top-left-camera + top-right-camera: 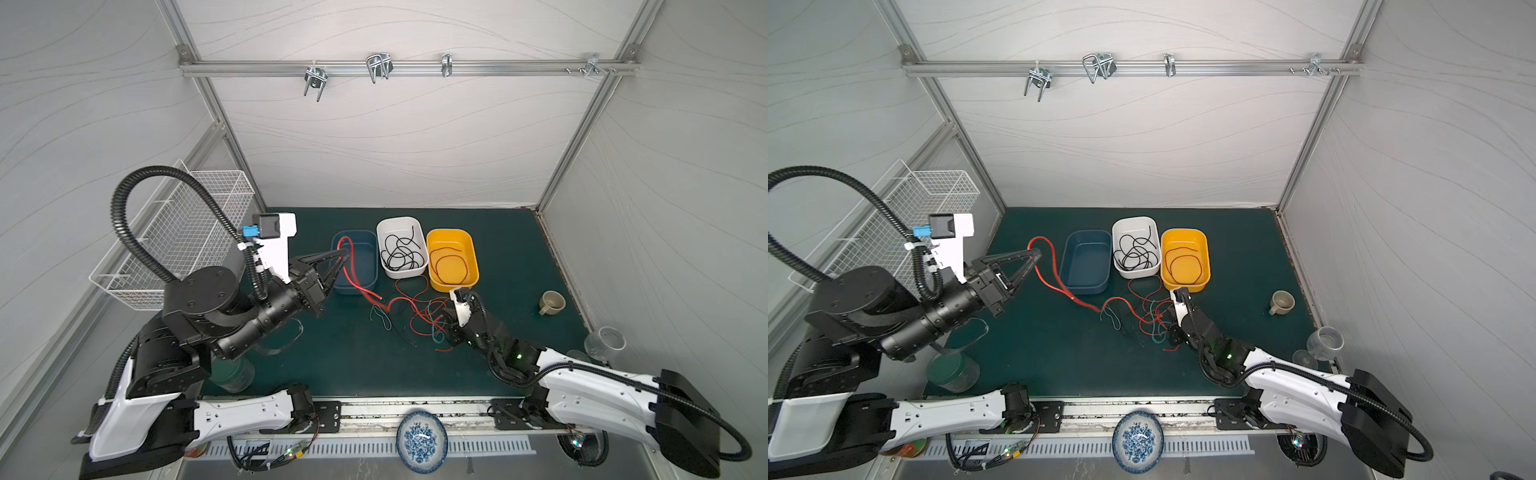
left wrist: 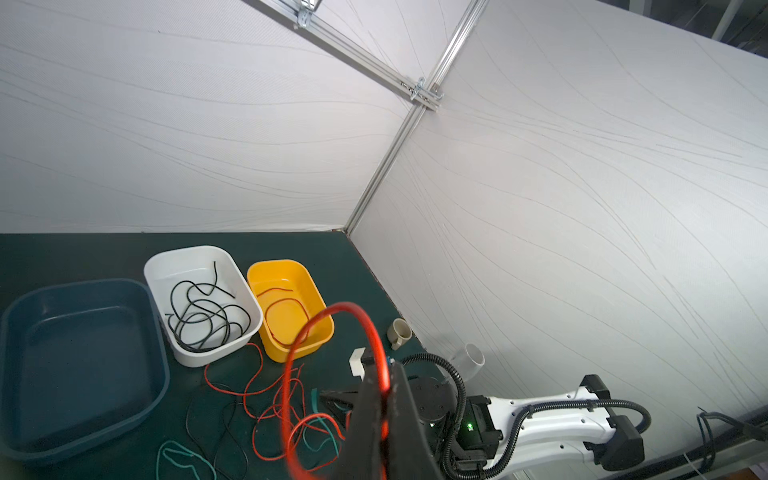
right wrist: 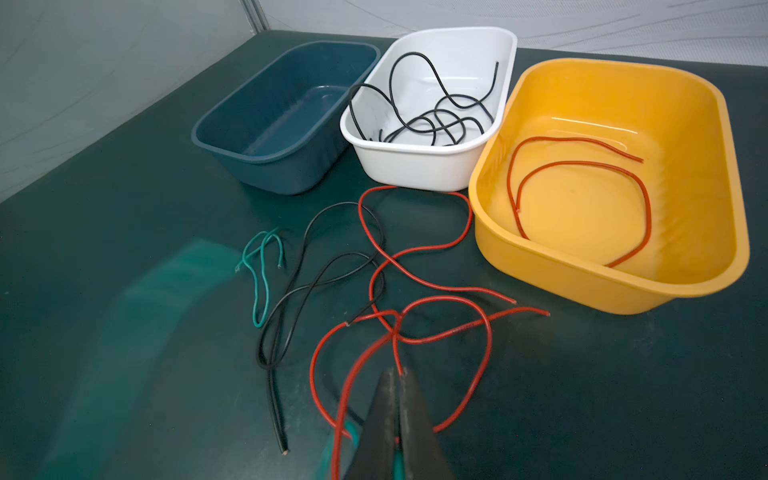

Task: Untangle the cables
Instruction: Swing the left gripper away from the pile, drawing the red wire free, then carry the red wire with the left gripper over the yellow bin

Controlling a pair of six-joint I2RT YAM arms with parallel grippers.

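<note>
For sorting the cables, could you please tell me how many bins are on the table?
3, side by side: blue bin left, white bin middle, yellow bin right. None seems hidden.

both top views looked steeply down on the white tub (image 1: pixel 395 226) from high above; both wrist cameras faced it too, the right one nearer and lower.

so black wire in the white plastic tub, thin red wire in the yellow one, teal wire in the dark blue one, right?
No: the dark blue plastic tub is empty in the left wrist view; the teal-green wire lies on the green mat. The rest holds.
</note>
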